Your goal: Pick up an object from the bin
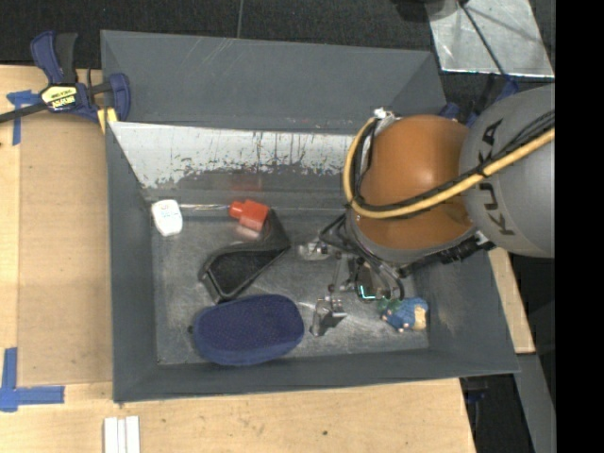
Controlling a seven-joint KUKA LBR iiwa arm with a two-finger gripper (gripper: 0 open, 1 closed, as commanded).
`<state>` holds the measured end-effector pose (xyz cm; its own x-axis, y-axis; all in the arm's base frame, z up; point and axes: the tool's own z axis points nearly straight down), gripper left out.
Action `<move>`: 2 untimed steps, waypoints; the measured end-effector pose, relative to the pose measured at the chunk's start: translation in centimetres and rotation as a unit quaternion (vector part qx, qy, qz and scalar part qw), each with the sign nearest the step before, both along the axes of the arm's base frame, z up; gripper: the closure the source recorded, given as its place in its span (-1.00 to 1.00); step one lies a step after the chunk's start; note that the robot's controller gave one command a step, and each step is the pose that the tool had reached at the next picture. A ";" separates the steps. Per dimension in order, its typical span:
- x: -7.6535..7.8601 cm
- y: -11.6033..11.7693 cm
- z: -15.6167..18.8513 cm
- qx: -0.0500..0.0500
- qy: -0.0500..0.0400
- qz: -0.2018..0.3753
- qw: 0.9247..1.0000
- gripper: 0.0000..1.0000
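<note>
Gripper (323, 283) is low in the bin (274, 92), right of centre. Claw is spread wide, w/ only bare floor between the tips, so nothing is picked yet.

Nearest candidates:
- Blue oval pouch (247, 330) at the front, just left of the lower tip.
- Black wedge-shaped case (241, 264), left of the upper tip.
- Small blue-and-yellow item (408, 314), just right, by the wrist.

Pouch looks easiest imo. Shift left so your tips straddle its near end, go down to the floor, then close. Watch the lower tip doesn't shove it vs. the front wall.
</note>
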<state>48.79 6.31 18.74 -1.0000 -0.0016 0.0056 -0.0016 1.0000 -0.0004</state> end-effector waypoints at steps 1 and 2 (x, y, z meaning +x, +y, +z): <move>0.4 7.4 -11.2 -0.002 -0.006 0.128 0.992 -1.00; -0.2 5.8 -8.7 0.001 -0.006 0.209 0.978 -1.00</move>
